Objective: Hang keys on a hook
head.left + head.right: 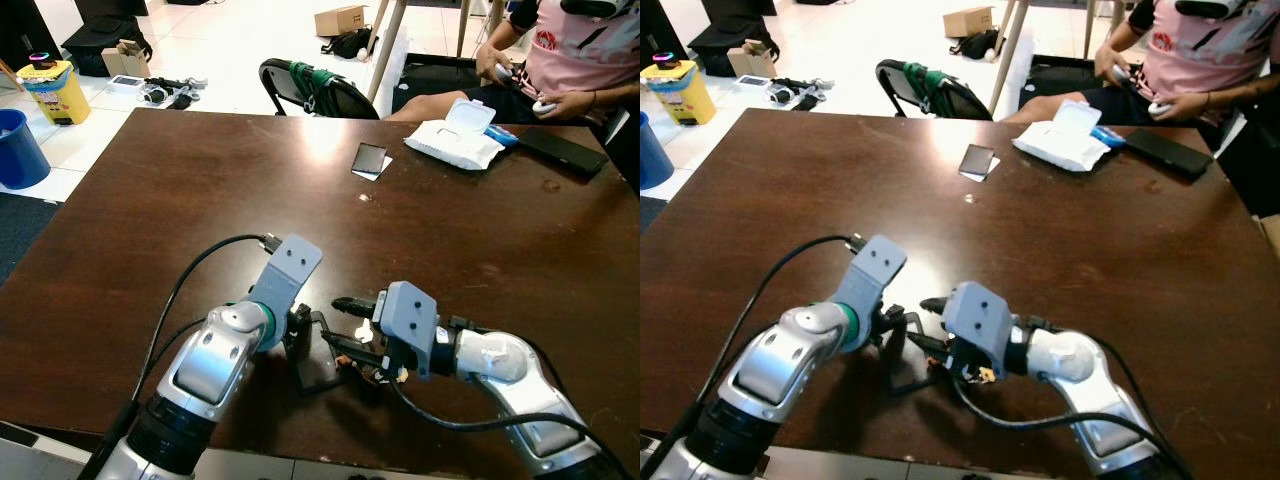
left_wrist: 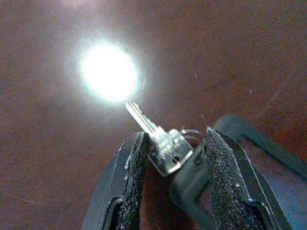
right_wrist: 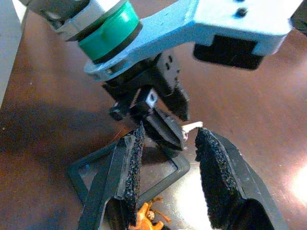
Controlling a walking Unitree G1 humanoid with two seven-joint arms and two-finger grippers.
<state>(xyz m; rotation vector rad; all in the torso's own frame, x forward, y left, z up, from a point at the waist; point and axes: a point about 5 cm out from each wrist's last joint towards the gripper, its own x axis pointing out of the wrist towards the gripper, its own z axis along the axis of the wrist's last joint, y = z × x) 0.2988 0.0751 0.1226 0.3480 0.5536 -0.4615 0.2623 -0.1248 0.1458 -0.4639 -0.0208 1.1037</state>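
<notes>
The left gripper (image 2: pixel 170 158) is open around a silver key (image 2: pixel 160 143) over the brown table (image 1: pixel 450 230); the right gripper (image 3: pixel 165 165) hangs open above a black frame (image 3: pixel 168 170).

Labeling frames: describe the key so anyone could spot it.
On the dark brown table, at the near edge where the two grippers meet, the key lies between the left gripper's open black fingers. It is the small silver piece, its blade sticking out beside a black rectangular frame.
</notes>
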